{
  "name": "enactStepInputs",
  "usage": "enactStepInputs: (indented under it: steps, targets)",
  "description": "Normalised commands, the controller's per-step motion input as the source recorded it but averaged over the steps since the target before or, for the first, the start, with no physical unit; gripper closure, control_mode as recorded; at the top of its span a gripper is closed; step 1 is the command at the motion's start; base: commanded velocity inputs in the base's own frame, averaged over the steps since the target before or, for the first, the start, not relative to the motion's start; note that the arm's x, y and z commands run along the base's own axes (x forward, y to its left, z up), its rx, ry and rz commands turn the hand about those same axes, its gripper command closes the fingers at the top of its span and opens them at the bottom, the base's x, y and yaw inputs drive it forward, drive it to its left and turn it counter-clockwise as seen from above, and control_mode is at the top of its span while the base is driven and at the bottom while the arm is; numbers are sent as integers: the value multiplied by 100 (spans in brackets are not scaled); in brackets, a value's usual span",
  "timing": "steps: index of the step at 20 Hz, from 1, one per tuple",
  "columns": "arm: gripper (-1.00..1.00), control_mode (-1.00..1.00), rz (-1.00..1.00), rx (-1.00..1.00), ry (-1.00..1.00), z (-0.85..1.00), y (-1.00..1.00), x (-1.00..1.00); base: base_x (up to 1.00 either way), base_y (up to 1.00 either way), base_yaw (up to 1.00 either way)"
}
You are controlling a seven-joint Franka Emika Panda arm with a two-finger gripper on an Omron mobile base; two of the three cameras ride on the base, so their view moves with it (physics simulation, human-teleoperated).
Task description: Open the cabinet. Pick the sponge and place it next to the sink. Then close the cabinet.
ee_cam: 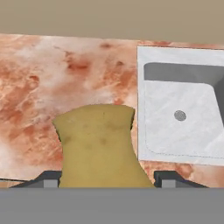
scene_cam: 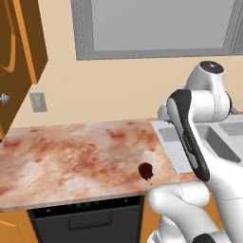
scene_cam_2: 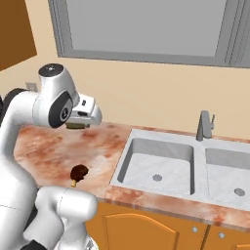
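Observation:
The olive-yellow sponge (ee_cam: 98,146) sits pinched between my two fingertips, so my gripper (ee_cam: 109,179) is shut on it. In the right base view the gripper (scene_cam_2: 78,123) hangs high above the marbled counter, with the sponge (scene_cam_2: 74,126) showing just beneath the hand, left of the sink (scene_cam_2: 146,133). From the hand view the sink (ee_cam: 175,57) lies to the right of the sponge, with the counter directly below. The orange cabinet door (scene_cam: 16,52) stands swung open at the far left, its round silver knob (scene_cam: 4,98) facing me. The arm hides the gripper in the left base view.
A dark brown bar on a stick (scene_cam: 145,170) lies near the counter's front edge (scene_cam_2: 79,172). A grey faucet (scene_cam_2: 205,126) rises behind the double sink. A window (scene_cam: 156,26) spans the wall, and a wall outlet (scene_cam: 38,101) sits below the open door. A dark dishwasher front (scene_cam: 85,219) is under the counter.

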Motion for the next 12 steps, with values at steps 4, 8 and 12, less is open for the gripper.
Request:
enactStepInputs:
  steps: [4, 8, 12]
  targets:
    - [100, -100, -4, 0, 6, -13, 0, 84, 0, 0, 0]
    - [100, -100, -2, -2, 8, -54, 0, 67, 0, 0, 0]
    - [100, -100, 0, 0, 3, -100, -8, 35, 0, 0, 0]
